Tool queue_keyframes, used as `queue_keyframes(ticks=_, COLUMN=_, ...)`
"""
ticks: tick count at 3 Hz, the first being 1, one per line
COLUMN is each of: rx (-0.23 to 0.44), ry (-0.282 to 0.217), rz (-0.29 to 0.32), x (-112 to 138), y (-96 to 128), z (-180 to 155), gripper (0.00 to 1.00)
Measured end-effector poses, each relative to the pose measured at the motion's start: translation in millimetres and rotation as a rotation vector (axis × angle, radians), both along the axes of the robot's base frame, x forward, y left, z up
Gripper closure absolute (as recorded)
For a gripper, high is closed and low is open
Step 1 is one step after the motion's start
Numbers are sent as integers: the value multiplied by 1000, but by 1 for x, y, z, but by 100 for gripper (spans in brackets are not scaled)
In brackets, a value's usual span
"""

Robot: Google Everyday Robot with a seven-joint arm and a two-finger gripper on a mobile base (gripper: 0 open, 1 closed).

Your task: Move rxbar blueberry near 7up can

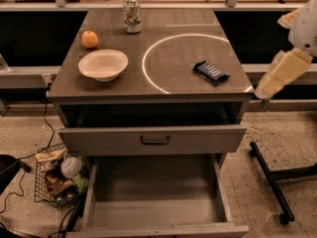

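The rxbar blueberry (211,72), a flat dark-blue bar with white blocks, lies on the right part of the table top, inside a light ring. The 7up can (132,14) stands upright at the back middle of the table. The bar is far from the can, to its front right. My gripper (265,94) is at the right edge of the view, with cream-coloured fingers, off the table's right side. It is level with the front right corner, to the right of the bar, and holds nothing.
An orange (89,38) and a white bowl (103,64) sit on the table's left side. Below the table top (163,90) a middle drawer (154,140) is slightly out and the bottom drawer (156,202) is pulled wide open. A wire basket of snacks (59,175) stands on the floor at left. A black chair leg (270,182) lies at right.
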State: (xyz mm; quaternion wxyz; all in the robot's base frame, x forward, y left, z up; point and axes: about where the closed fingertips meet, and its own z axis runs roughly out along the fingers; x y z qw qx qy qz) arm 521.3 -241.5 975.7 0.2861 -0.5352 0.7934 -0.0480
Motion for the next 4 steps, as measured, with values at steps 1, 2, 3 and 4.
queue_keyframes(ticks=1, rx=202, ry=-157, rz=-124, x=74, y=-23, z=-2, gripper=0)
queue_keyframes(ticks=2, rx=350, ry=-245, rz=-183, x=96, y=-30, z=-12, gripper=0)
queue_keyframes(ticks=3, rx=487, ry=-331, rz=-228, x=101, y=-34, z=-24, gripper=0)
queue_keyframes(ticks=4, rx=623, ry=-390, rz=-252, x=107, y=-35, z=-37, gripper=0)
